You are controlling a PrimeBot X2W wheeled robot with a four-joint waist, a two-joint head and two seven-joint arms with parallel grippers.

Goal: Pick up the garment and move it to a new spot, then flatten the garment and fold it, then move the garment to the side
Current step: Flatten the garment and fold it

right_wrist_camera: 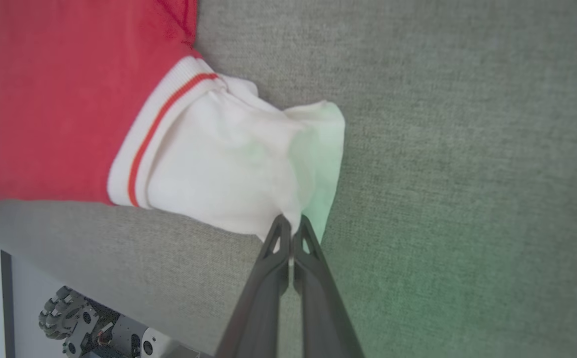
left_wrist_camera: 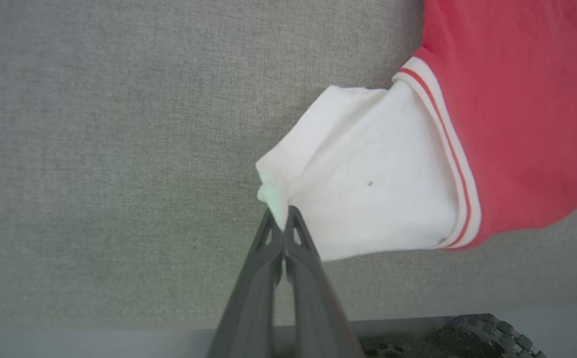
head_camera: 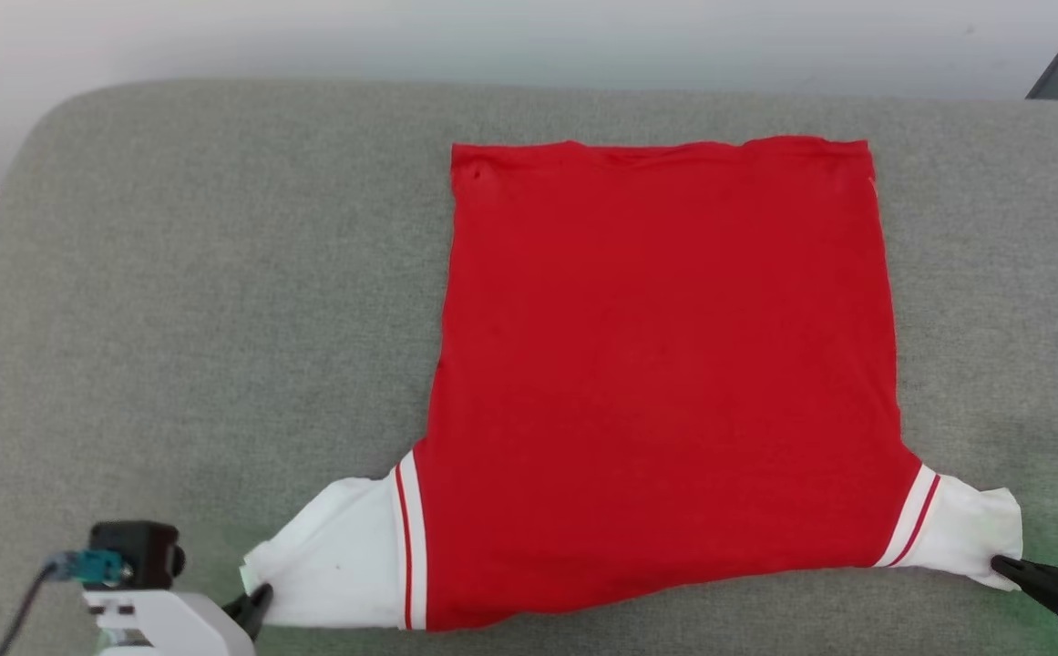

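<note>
Across the middle of the grey pad (head_camera: 200, 301), shifted toward its right side, the garment (head_camera: 665, 383) lies spread flat. Red body smooth, hem toward the pad's far edge, both white sleeves toward its near edge. Left sleeve (head_camera: 337, 556) fans out toward the pad's near left; right sleeve (head_camera: 970, 533) reaches toward its near right. Red-and-white stripe trim marks each sleeve seam. My left gripper (left_wrist_camera: 282, 221) sits low at the pad's near edge, fingers pressed together with the outer corner of the left sleeve pinched between the tips; a small peak of white cloth stands up at the pinch. My right gripper (right_wrist_camera: 292, 226) mirrors it at the pad's near right, fingers likewise clamped on the lower corner of the right sleeve's cuff. Cloth slightly rumpled around both pinches; the rest of each sleeve rests on the pad. Faint green tint on pad and cuff by the right grip. Below the pad's near edge, a ridged wheel (right_wrist_camera: 62, 311).
</note>
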